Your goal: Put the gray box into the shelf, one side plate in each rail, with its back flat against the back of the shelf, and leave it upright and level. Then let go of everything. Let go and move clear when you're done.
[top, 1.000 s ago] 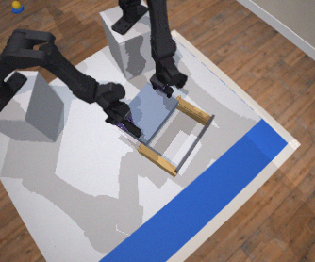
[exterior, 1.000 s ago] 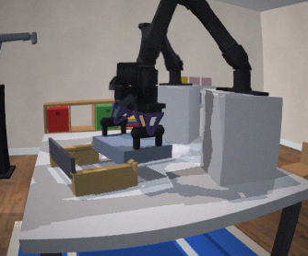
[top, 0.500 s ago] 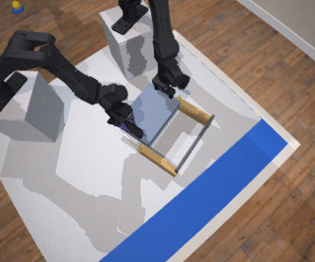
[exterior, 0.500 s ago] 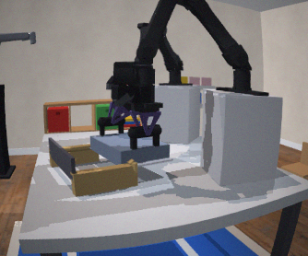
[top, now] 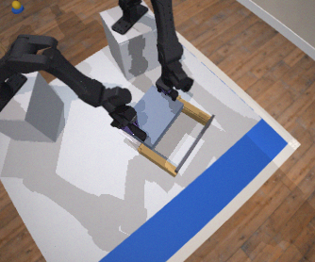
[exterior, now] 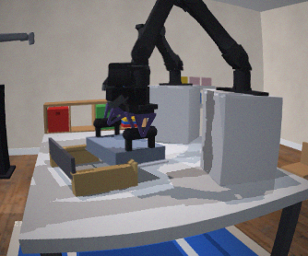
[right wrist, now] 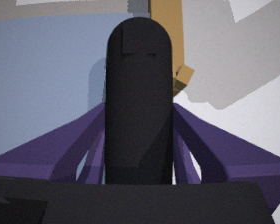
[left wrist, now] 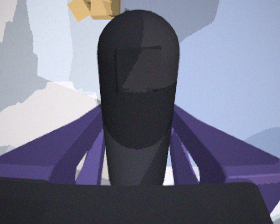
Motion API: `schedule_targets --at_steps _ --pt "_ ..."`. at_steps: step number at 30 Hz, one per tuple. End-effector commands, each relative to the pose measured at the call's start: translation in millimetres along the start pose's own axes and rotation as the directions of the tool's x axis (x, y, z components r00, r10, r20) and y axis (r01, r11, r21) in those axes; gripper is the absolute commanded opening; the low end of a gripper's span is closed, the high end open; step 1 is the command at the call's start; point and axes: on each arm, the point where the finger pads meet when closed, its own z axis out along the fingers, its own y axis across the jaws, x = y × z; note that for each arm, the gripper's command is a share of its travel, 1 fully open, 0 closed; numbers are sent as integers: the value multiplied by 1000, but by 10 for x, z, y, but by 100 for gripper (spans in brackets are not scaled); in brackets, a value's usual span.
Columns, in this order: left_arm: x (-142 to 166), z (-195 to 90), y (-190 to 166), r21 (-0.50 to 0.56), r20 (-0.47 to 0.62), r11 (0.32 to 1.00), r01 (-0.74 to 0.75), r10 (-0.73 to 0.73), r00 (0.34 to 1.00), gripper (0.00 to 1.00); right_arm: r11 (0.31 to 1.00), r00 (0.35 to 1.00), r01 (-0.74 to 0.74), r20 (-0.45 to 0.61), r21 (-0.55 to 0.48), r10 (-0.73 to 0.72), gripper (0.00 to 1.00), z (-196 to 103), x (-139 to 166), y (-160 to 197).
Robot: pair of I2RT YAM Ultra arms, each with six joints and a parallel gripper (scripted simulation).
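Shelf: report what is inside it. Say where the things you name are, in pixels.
Between the rails of the shelf (top: pixel 157 160) (exterior: pixel 105 180) (left wrist: pixel 106 9) (right wrist: pixel 166 35), ahead of the gray box (top: pixel 159 113) (exterior: pixel 122 146) (left wrist: pixel 241 65) (right wrist: pixel 41 65), only lit and shadowed table (top: pixel 77 155) (exterior: pixel 112 216) (left wrist: pixel 21 120) (right wrist: pixel 261 125) shows. The box covers the surface beneath it; the rails' inner slots cannot be made out.
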Motion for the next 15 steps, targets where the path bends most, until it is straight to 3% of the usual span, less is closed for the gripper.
schedule_targets --at_steps 1,4,8,9,10,15 --pt "-417 -289 -89 35 98 999 26 -30 995 15 1000 995 -25 95 8 24 15 -85 -533 9" --pt "-523 -350 -119 56 135 998 35 -43 990 15 999 989 -41 140 -11 42 15 -132 -685 62" --pt "-498 -340 -94 45 112 998 34 -39 993 15 999 993 -37 116 -2 37 15 -96 -662 17" --pt "-483 -239 -79 38 98 999 34 -38 995 15 999 992 -37 122 -6 37 15 -89 -684 31" --pt "-443 -115 -60 26 75 999 32 -34 997 15 1000 996 -24 89 9 23 15 55 -486 -4" --pt "-620 -361 -100 48 128 998 32 -38 991 15 999 991 -40 131 -7 40 15 -54 -770 29"
